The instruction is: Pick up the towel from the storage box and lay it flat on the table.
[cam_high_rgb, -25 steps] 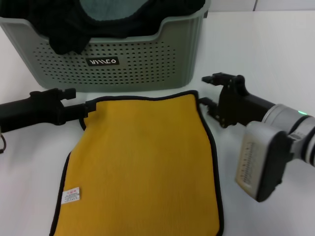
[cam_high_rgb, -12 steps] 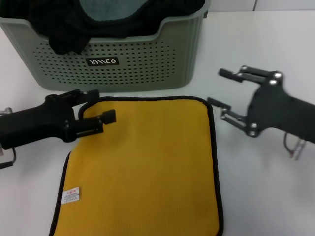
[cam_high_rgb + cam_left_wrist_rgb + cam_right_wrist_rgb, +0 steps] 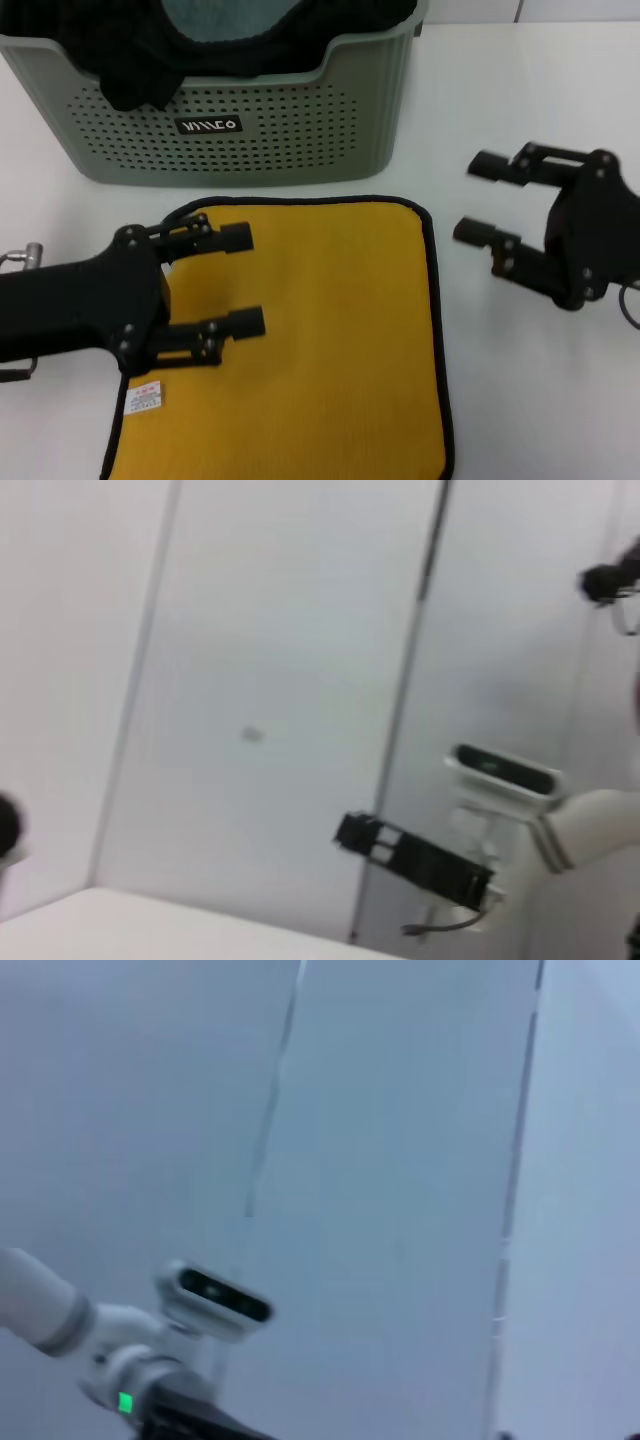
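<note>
The yellow towel (image 3: 320,340) with black edge binding lies flat on the white table (image 3: 520,400), in front of the sage-green storage box (image 3: 230,120). Its white label (image 3: 145,397) sits near the front left corner. My left gripper (image 3: 245,280) is open and empty, raised over the towel's left part. My right gripper (image 3: 478,197) is open and empty, just to the right of the towel's far right corner. The wrist views point up at a wall; the left wrist view shows the right arm (image 3: 420,855) far off.
A black cloth (image 3: 140,60) hangs over the box's dipped front rim, and a teal-grey cloth (image 3: 225,20) lies inside it. The box stands at the far left of the table. Bare tabletop lies to the right of the towel.
Both grippers have lifted away from the towel's far corners. The left one moved inward over the towel, the right one drew off to the right. The towel has settled flat.
</note>
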`<move>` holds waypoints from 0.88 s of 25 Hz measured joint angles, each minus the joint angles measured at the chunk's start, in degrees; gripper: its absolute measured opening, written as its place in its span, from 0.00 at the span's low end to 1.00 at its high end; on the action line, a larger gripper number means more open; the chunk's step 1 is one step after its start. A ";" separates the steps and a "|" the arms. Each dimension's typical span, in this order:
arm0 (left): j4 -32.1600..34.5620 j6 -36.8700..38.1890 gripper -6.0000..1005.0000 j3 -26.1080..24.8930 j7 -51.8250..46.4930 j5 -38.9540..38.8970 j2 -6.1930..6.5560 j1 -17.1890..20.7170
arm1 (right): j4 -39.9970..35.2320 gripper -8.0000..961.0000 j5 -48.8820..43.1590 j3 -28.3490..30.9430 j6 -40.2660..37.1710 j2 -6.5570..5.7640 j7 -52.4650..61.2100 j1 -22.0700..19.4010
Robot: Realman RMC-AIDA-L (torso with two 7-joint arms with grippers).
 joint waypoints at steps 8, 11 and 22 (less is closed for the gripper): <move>-4.37 1.19 0.78 0.05 3.64 1.62 0.04 -3.61 | 1.18 0.50 -9.12 0.01 -0.11 1.63 10.71 5.02; -6.70 1.05 0.78 0.05 6.22 2.37 -0.09 -5.05 | 1.39 0.50 -11.12 -0.56 -1.50 2.69 10.56 5.86; -7.92 1.08 0.78 0.04 7.59 2.57 -0.40 -5.92 | 1.38 0.50 -12.32 -2.03 -5.52 2.75 14.09 8.04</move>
